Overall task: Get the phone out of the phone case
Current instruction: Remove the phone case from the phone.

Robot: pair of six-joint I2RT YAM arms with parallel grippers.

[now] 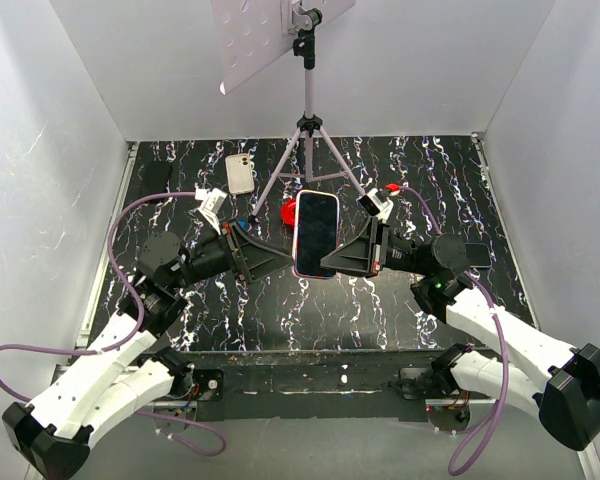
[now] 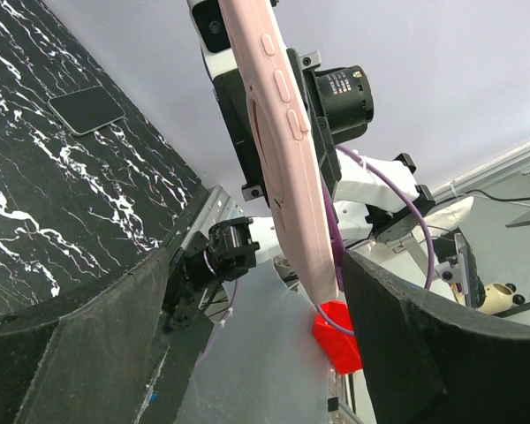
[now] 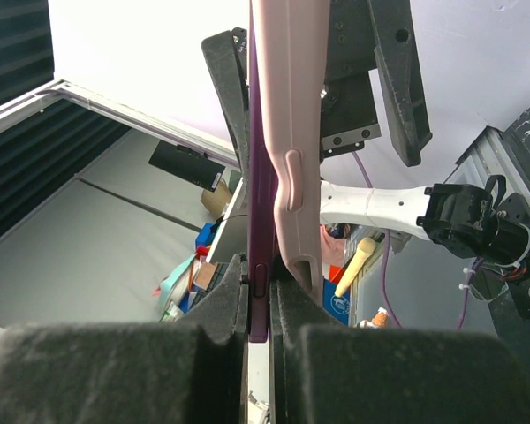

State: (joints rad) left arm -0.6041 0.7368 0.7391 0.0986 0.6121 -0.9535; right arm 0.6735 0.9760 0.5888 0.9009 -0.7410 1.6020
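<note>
A phone [image 1: 317,230] with a dark screen is held upright in the air above the middle of the table. In the right wrist view its purple edge [image 3: 258,221] is pinched between my right gripper's [image 3: 263,296] pads. The pink phone case [image 3: 291,132] stands peeled away from the phone's back. My left gripper [image 2: 256,291] faces it from the other side with its jaws wide apart. The case's [image 2: 283,150] lower end hangs between the jaws, close to the right finger [image 2: 424,336] and not clamped.
A white phone [image 1: 240,173] and a black phone [image 1: 157,178] lie at the back left of the black marbled table. A tripod [image 1: 307,150] stands at the back centre, with a red object [image 1: 289,212] at its foot. White walls enclose the table.
</note>
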